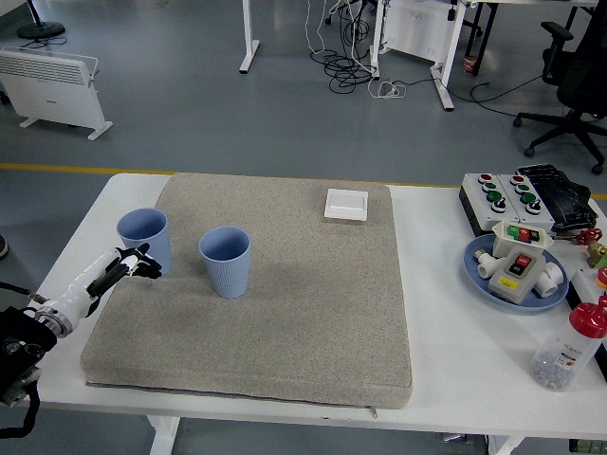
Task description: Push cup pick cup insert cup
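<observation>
Head view, looking down over a white table (446, 379) covered mostly by a grey-beige fabric mat (285, 313). Two light blue cups stand upright on the mat in the left-centre of the frame, mouths open upward, so each cup's long axis runs vertically. The left cup (144, 237) stands near the mat's left edge; the right cup (226, 261) stands a little apart from it, to the right and slightly lower in the frame.

The robot's left hand (131, 266) enters from the lower left corner on a white and black forearm and reaches up and to the right. Its dark fingers are held close together and extended, gripping nothing, with the tips at the lower left side of the left cup, touching it or just beside it; contact cannot be confirmed. From the hand, this cup lies up and to the right, and the right cup lies farther right along roughly the same line, so a push seems set to carry one cup toward the other. The left hand is the nearer one; the right hand is not in view.

Elsewhere, a small white square switch plate (345, 204) lies near the mat's upper edge. At the right edge sit a button control box (501, 197), a blue plate (484, 280) of parts, and a red-capped clear bottle (569, 349).
</observation>
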{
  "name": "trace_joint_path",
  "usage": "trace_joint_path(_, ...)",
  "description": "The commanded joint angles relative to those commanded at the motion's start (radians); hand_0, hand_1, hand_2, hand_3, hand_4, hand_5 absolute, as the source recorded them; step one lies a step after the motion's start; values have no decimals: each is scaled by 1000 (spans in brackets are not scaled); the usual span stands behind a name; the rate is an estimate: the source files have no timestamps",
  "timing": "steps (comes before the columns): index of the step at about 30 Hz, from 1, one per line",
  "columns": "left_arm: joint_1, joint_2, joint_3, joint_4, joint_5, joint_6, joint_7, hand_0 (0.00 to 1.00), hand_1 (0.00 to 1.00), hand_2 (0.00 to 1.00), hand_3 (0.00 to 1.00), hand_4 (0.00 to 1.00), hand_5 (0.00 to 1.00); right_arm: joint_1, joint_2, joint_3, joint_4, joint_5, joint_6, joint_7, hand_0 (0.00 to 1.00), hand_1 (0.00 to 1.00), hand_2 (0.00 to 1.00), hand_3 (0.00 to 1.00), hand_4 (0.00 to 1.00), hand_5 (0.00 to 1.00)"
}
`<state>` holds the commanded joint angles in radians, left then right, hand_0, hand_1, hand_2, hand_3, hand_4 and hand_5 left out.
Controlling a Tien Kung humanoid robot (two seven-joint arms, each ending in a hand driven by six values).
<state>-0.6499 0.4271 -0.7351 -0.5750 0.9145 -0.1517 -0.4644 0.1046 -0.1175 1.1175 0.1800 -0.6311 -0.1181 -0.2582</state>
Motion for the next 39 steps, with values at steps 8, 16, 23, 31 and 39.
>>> trace_joint_path(8,-13,-17,6,28,5,2,3,822,597,527,482,558,998,-3,1,-5,0,0,0,-1,725,649,648,576,124,468)
trace_joint_path(16,40,14,-69,-69,64,12,17,689,581,523,485,557,998,-5,-1,-5,0,4,0,0,724,648,648,576,123,466)
trace_joint_path(23,130,68,-216,-269,178,21,59,467,535,511,479,575,998,-6,-3,0,0,1,-1,1,724,648,648,576,124,468)
trace_joint_path(31,157,122,-338,-549,316,55,57,347,510,506,490,761,899,-5,-4,3,0,-2,-1,0,724,648,648,576,124,468)
trace_joint_path(39,48,148,-325,-694,477,59,178,676,745,820,775,878,702,-5,-5,0,0,4,-1,-1,724,648,648,576,124,469)
